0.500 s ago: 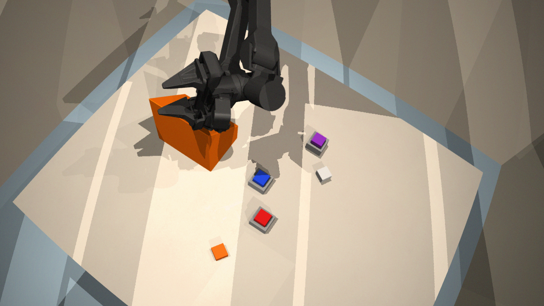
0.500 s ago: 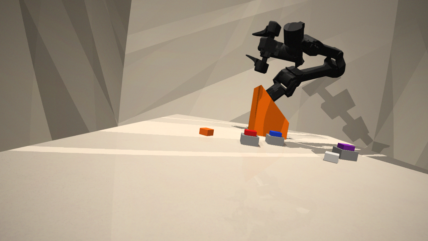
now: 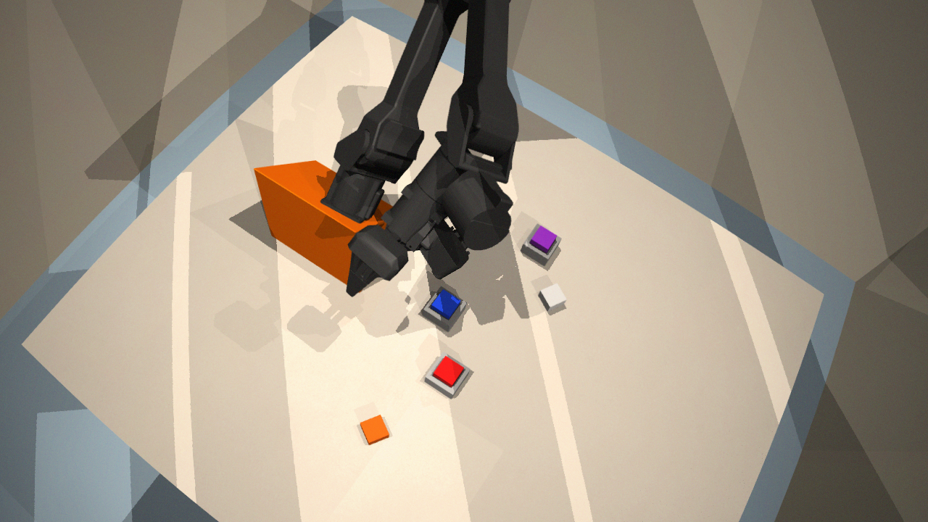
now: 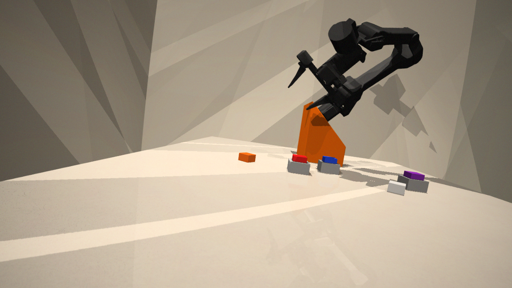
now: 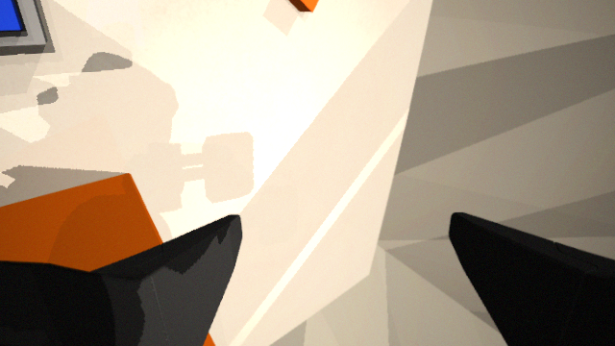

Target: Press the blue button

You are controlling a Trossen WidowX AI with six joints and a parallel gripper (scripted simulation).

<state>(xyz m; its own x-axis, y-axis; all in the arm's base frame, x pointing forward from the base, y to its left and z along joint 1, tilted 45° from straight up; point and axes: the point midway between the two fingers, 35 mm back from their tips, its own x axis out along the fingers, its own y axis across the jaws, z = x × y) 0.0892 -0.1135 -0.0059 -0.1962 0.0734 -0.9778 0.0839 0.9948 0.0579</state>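
The blue button [image 3: 446, 304] [image 4: 329, 159] [image 5: 10, 16] sits on a grey base, its cap standing raised above the base. In the wrist view only a part of it shows, at the top left corner. My gripper [image 4: 297, 98] [image 5: 344, 225] is open and empty, with its fingers wide apart. It hangs high above the table, beside and above the orange wedge, and is tilted. It touches no button. In the top view one fingertip shows up and left of the blue button, and the other is hidden.
A tall orange wedge [image 3: 298, 233] [image 4: 322, 143] [image 5: 38, 216] stands behind the blue button. A red button [image 3: 448, 370] [image 4: 299, 158] is near the blue one. A purple button [image 3: 544, 238] [image 4: 413, 175] and white block [image 3: 552, 296] [image 4: 396, 187] stand right. An orange block [image 3: 374, 428] [image 4: 247, 157] lies beyond the red button.
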